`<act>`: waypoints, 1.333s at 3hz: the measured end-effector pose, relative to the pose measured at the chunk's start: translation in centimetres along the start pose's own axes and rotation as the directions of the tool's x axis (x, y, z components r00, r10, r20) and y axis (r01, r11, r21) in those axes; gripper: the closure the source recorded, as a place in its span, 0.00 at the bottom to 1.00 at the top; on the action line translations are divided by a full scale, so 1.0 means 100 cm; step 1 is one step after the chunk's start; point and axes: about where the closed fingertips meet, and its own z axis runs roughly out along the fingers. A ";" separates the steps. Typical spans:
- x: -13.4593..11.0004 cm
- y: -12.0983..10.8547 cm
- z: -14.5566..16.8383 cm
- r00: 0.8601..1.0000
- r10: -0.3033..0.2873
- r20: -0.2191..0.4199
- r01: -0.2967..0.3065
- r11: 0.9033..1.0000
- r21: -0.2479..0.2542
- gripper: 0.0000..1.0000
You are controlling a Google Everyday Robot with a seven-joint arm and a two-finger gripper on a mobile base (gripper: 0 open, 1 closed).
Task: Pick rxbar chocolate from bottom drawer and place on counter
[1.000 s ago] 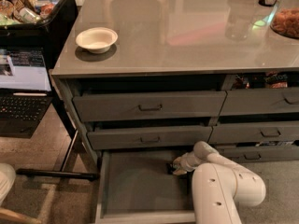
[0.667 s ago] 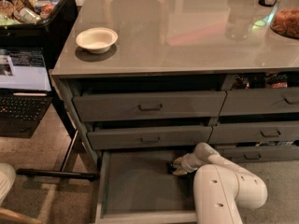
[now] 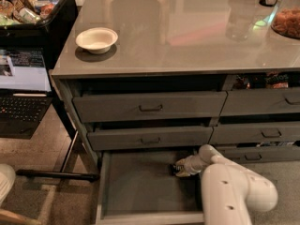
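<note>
The bottom drawer (image 3: 140, 186) is pulled open and shows a plain grey floor. My gripper (image 3: 180, 169) reaches down into its back right part, low over the floor. A small dark shape (image 3: 174, 169) sits right at the gripper's tip; it may be the rxbar chocolate, but no lettering shows. My white arm (image 3: 234, 191) covers the drawer's right front corner. The counter (image 3: 187, 36) is a glossy grey slab above the drawers.
A white bowl (image 3: 96, 40) stands at the counter's left. A clear glass (image 3: 241, 18) and a dish of orange snacks (image 3: 287, 22) stand at its right. The two upper left drawers (image 3: 150, 107) are slightly ajar. A laptop (image 3: 23, 78) and a black bin of snacks (image 3: 28, 8) stand to the left.
</note>
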 end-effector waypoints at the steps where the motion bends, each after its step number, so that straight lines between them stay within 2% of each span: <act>1: -0.003 0.004 -0.061 0.997 -0.069 0.032 0.066 0.994 0.081 1.00; 2: -0.012 0.037 -0.109 0.989 -0.127 0.080 0.119 0.988 0.096 1.00; 3: -0.024 0.064 -0.163 0.972 -0.210 0.103 0.199 0.974 0.113 1.00; 4: -0.036 0.078 -0.218 0.944 -0.290 0.155 0.269 0.952 0.143 1.00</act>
